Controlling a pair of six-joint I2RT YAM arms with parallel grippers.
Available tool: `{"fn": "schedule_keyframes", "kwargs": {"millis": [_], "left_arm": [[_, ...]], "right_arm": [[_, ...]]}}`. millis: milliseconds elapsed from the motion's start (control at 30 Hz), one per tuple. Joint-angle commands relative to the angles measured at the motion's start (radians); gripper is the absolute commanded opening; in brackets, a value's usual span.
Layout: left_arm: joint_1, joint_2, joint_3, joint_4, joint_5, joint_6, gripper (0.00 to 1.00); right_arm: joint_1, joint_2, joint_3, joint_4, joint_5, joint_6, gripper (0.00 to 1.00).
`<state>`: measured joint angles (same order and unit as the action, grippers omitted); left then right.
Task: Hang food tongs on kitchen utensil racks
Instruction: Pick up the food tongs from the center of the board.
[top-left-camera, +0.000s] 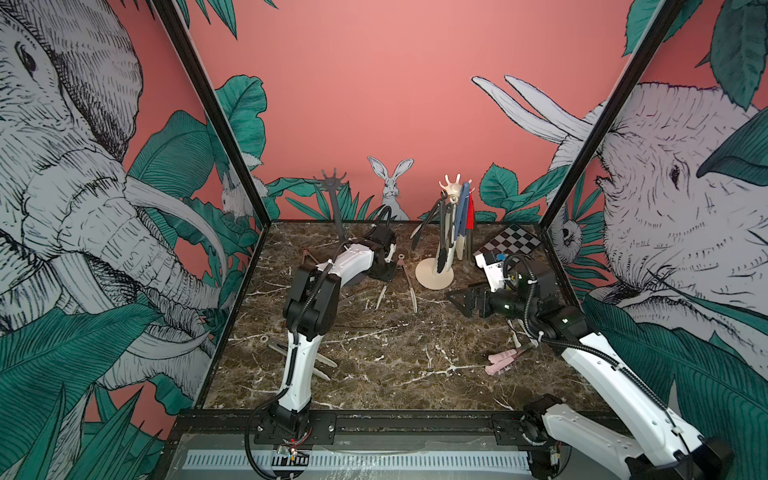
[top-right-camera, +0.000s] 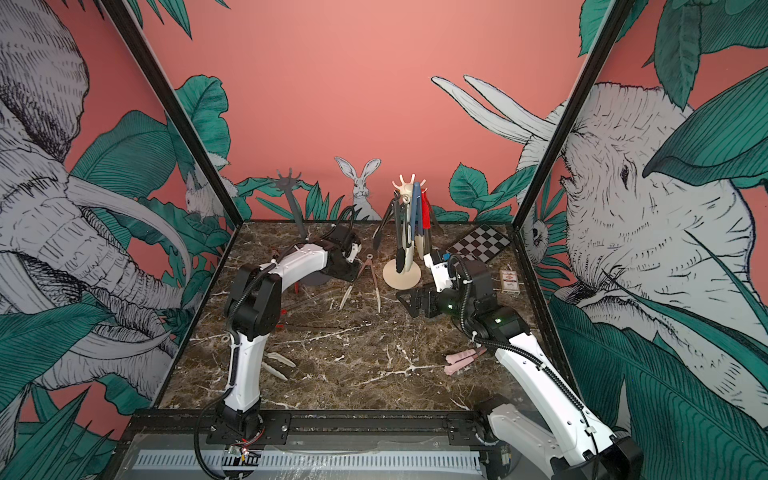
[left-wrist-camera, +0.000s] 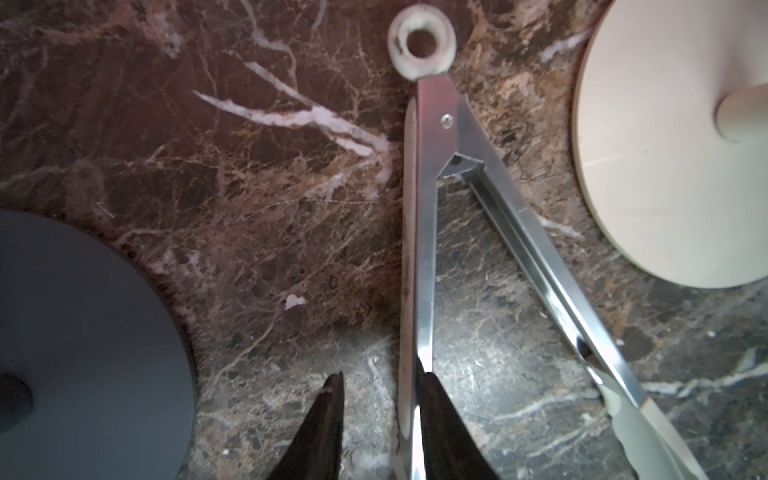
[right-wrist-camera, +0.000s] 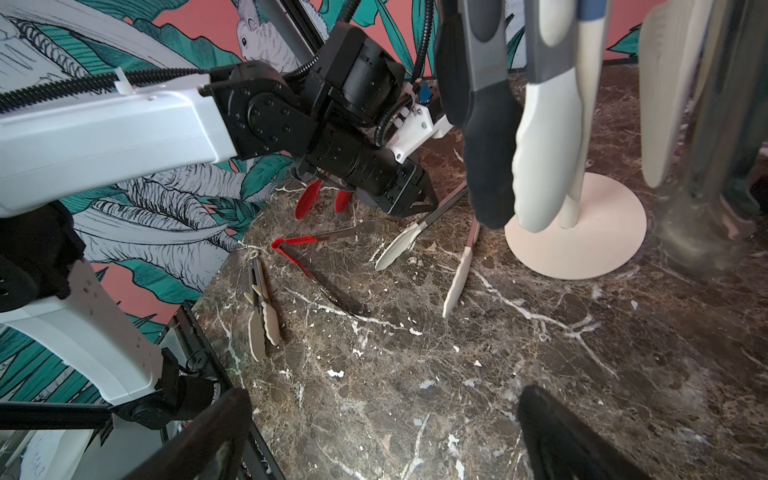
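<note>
my left hand (left-wrist-camera: 380, 378) sits part open astride one tongs (left-wrist-camera: 419, 216) arm, so i'd pinch squarely and lift the ring (left-wrist-camera: 422, 41) first; right hand (right-wrist-camera: 384, 395) hangs wide open.

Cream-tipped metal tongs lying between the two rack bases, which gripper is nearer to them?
Left. The left gripper has its jaws astride one arm of the cream-tipped tongs; the right gripper is apart, beside the cream round rack base.

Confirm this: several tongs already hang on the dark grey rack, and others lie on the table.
Wrong rack. The hung tongs are on the cream rack; the dark grey rack has bare hooks, as both top views show. Other tongs lie on the table.
</note>
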<state>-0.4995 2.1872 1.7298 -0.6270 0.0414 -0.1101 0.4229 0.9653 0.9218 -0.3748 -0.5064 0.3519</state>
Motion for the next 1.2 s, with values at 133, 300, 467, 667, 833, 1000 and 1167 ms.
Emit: {"fn": "schedule_keyframes", "kwargs": {"millis": [133,300,467,667,833,1000,1167], "left_arm": [[-0.006,0.024,0.014,-0.025,0.023,0.001,0.28],[-0.006,0.034,0.013,-0.022,0.040,-0.001,0.29],[-0.004,0.036,0.003,-0.013,0.064,-0.008,0.30],[-0.005,0.031,-0.016,0.001,0.094,-0.016,0.30],[-0.007,0.026,-0.033,0.013,0.074,-0.015,0.23],[-0.006,0.027,-0.035,0.009,0.071,-0.008,0.14],[-0.004,0.004,-0.031,0.010,0.061,0.017,0.04]], "right_arm": [[-0.001,0.016,0.036,0.043,0.005,-0.004,0.99],[-0.001,0.030,0.043,0.051,0.001,-0.005,0.99],[-0.001,0.045,0.052,0.055,-0.004,-0.007,0.99],[-0.001,0.057,0.058,0.060,-0.010,-0.011,0.99],[-0.001,0.059,0.060,0.059,-0.012,-0.015,0.99],[-0.002,0.056,0.058,0.057,-0.009,-0.015,0.99],[-0.001,0.051,0.057,0.053,-0.005,-0.017,0.99]]}}
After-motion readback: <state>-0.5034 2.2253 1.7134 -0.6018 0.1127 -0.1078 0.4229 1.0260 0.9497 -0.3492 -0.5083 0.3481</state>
